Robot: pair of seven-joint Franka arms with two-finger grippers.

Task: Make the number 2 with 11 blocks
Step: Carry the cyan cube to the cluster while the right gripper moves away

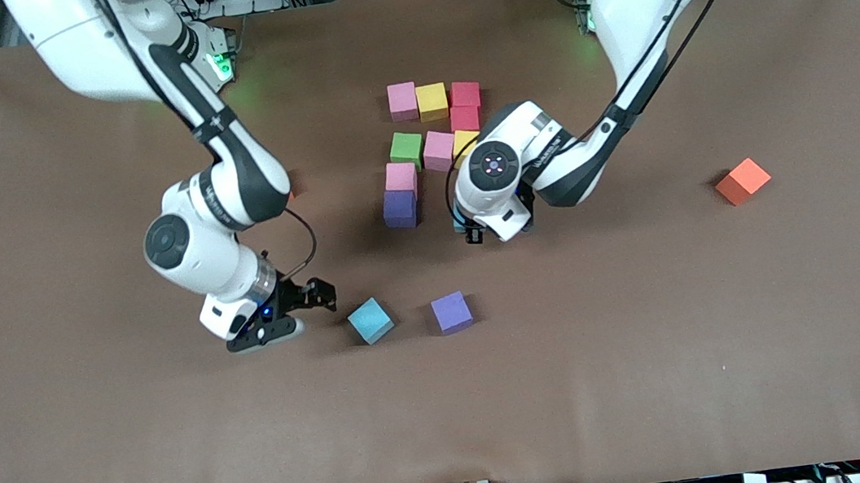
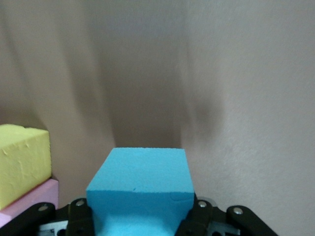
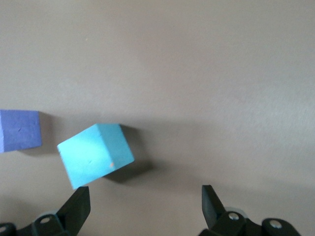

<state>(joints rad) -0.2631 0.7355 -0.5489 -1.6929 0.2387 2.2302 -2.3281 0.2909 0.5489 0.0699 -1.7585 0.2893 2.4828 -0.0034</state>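
Note:
Nine blocks stand together mid-table: a row of pink (image 1: 402, 101), yellow (image 1: 432, 102) and red (image 1: 465, 94), a second red (image 1: 464, 118), then green (image 1: 406, 149), pink (image 1: 438, 150) and yellow (image 1: 465, 142), then pink (image 1: 401, 177) over purple (image 1: 400, 208). My left gripper (image 1: 478, 231) hangs low beside the purple one, shut on a light blue block (image 2: 140, 182); yellow (image 2: 22, 162) and pink (image 2: 29, 204) cubes show beside it. A loose light blue block (image 1: 370, 320) and a purple block (image 1: 452, 312) lie nearer the camera. My right gripper (image 1: 307, 312) is open next to the loose blue block (image 3: 96, 155).
An orange cube (image 1: 743, 181) lies toward the left arm's end of the table. A sliver of another orange thing (image 1: 294, 184) peeks out past the right arm. Brown table (image 1: 656, 345) stretches bare toward the camera.

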